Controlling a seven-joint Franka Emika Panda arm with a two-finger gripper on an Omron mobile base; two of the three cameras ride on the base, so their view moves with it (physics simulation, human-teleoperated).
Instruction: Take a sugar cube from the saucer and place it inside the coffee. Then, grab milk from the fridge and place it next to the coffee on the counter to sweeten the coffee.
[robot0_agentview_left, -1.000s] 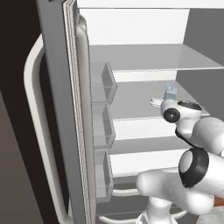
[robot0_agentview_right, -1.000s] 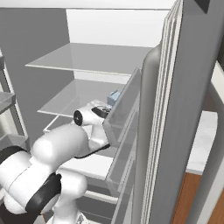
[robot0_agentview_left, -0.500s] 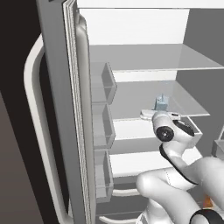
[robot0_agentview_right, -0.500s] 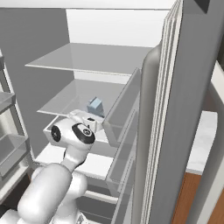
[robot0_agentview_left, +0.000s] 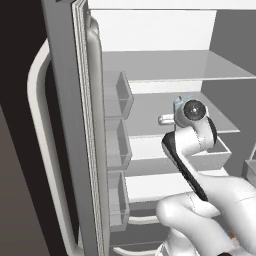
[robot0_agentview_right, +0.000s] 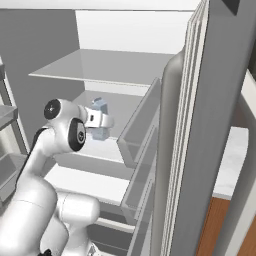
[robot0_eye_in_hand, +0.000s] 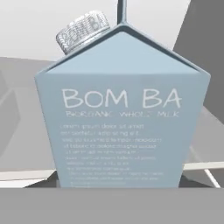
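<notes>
One milk (robot0_eye_in_hand: 122, 118) carton reads "BOM BA"; whether the gripper (robot0_agentview_right: 102, 122) grips it, cannot tell.

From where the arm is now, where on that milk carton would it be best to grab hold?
Probably the milk carton's straight body, below the sloping gable and cap, coming in head-on from the open front of the fridge. It stands upright with flat parallel sides for the gripper's fingers to squeeze.

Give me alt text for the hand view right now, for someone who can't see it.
A pale blue milk carton stands upright and very close, facing the camera, with white "BOM BA" lettering across its front. Its peaked gable top carries a ribbed grey screw cap on the left slope. Around it are a grey fridge shelf and white back wall.
</notes>
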